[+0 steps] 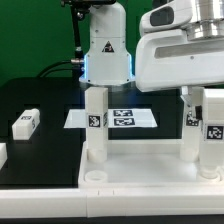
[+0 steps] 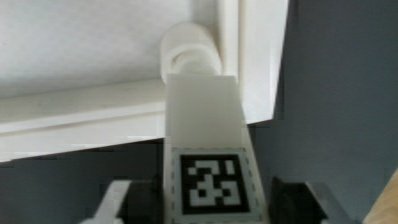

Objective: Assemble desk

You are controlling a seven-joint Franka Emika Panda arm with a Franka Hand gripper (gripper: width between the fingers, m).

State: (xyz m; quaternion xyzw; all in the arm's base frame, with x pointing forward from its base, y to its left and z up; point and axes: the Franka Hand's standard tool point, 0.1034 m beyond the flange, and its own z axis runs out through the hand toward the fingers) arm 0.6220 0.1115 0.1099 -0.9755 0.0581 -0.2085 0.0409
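On the black table [image 1: 45, 150], the desk panel [image 1: 150, 178], a wide white rimmed board, lies nearest the exterior camera and serves as the landmark. Three white legs stand upright in its corner sockets. The leg toward the exterior view's left [image 1: 95, 125] stands free and carries a black-and-white tag on its side. The leg farthest toward the exterior view's right [image 1: 192, 125] stands under the gripper [image 1: 197, 97]; the wrist view shows this tagged leg [image 2: 208, 130] between the two fingers [image 2: 118, 203], set narrowly and closed against its sides. Beyond the panel, the marker board [image 1: 125, 118] lies flat on the table. Well apart from the panel, toward the exterior view's left, a loose leg [image 1: 25, 123] lies on its side. Behind the marker board rises the robot's white base [image 1: 105, 45].
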